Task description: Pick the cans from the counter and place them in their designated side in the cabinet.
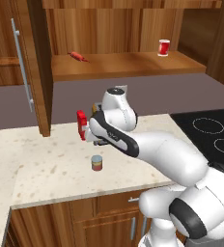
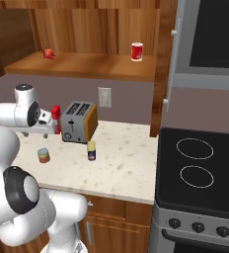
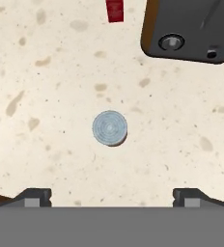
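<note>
A round can [image 3: 110, 128] with a pale grey top stands upright on the beige speckled counter [image 3: 46, 96], straight below my gripper [image 3: 112, 198]. The gripper is open, with its fingertips [image 3: 34, 197] spread wide and nothing between them. From the side, this can [image 1: 97, 163] shows a red lower label, and my hand hangs above it. A slim dark blue-purple can [image 2: 91, 150] with a yellow top stands in front of the toaster, to the right of the first can [image 2: 43, 155]. The wooden cabinet [image 1: 128, 65] is open above the counter, its door [image 1: 29, 62] swung to the left.
A toaster [image 2: 78, 121] stands at the back of the counter, and a flat red carton [image 1: 81, 124] stands upright beside it. On the cabinet shelf are a red can [image 1: 164, 47] and a small red thing [image 1: 78, 56]. The black stovetop [image 2: 200, 163] lies to the right.
</note>
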